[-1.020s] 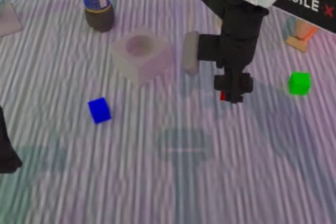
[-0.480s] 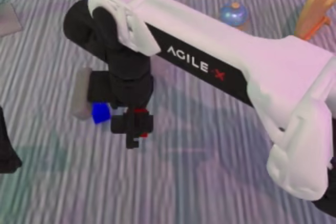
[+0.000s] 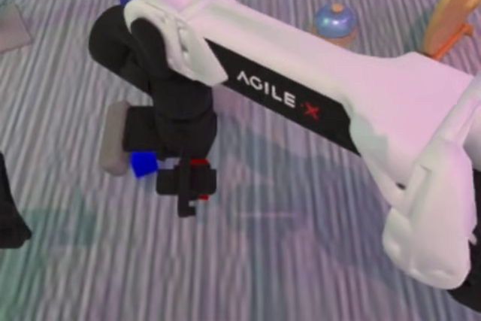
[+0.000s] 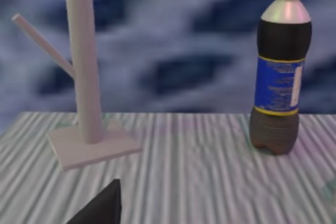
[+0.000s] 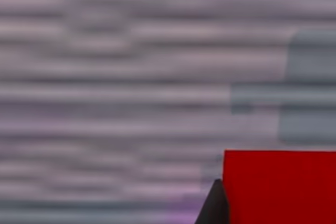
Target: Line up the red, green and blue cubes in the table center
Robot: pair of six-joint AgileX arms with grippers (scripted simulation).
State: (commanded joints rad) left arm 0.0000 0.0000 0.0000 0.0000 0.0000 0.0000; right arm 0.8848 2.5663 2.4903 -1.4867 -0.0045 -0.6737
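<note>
Top view: right claw [image 3: 192, 186] grips the red cube [image 3: 198, 162] just beside the blue cube [image 3: 143, 163]; left claw [image 3: 11, 219], parked at the desk's left edge, state unclear.

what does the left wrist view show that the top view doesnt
Only the left wrist view shows the grey stand with its upright post and side peg, and the whole cola bottle with its yellow cap. Only the top view shows the right arm reaching across the table, its right gripper shut on the red cube beside the blue cube, and the blue bell. Both show the striped table.
</note>
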